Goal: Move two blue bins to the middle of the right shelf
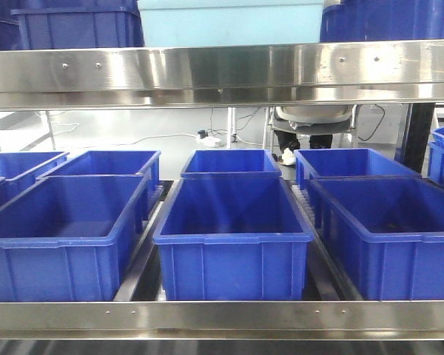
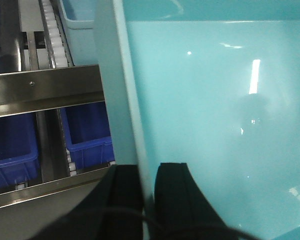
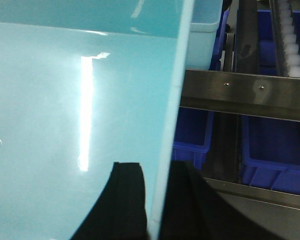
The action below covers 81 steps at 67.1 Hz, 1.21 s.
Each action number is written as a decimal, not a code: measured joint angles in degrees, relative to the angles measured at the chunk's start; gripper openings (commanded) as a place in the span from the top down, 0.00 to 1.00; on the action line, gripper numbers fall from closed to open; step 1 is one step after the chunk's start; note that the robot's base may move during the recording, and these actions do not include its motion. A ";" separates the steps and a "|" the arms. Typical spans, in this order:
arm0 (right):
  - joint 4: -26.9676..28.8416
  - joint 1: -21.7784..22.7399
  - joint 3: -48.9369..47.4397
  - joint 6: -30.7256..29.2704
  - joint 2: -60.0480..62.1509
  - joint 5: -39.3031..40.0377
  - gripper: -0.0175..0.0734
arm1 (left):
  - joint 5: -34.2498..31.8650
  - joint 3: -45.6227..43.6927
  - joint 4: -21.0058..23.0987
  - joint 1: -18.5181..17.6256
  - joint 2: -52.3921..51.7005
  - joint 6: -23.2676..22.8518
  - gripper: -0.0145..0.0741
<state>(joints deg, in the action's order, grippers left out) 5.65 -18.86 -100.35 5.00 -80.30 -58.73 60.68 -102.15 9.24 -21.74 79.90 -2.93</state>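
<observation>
Now our left pincer [image 2: 149,175] is pinching the left wall of the pale blue bin [image 2: 215,125]. One black finger [image 2: 124,200] sits outside the wall and its partner inside, both tight against the plastic. Our right pincer [image 3: 157,172] clamps the opposite wall the same way, with its inner finger over the glossy interior. Both wrists point forward along the walls, angled down. Just beyond the held bin, a second pale bin [image 2: 80,25] stands further back. Under and beside the pincers we see a steel rail [image 3: 250,95] and white rollers [image 2: 55,35], with royal-blue crates [image 3: 285,150] on the level below. In the front view a pale tub [image 1: 229,22] rests on the top shelf [image 1: 222,70] between darker crates. We cannot tell which of the two it is.
</observation>
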 measured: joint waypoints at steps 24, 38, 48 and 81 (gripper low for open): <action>0.00 0.00 0.00 0.00 0.00 0.00 0.97 | 0.00 0.00 0.00 0.00 0.00 0.00 0.96; 0.00 0.00 0.00 0.00 0.00 0.00 0.97 | 0.00 0.00 0.00 0.00 0.00 0.00 0.96; 0.00 0.00 0.00 0.00 0.00 0.00 0.97 | 0.00 0.00 0.00 0.00 0.00 0.00 0.96; 0.00 0.00 0.00 0.00 0.00 0.00 0.97 | 0.00 0.00 0.00 0.00 0.00 0.00 0.96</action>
<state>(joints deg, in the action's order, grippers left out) 5.65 -18.86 -100.35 5.00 -80.30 -58.73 60.68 -102.15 9.24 -21.74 79.90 -2.93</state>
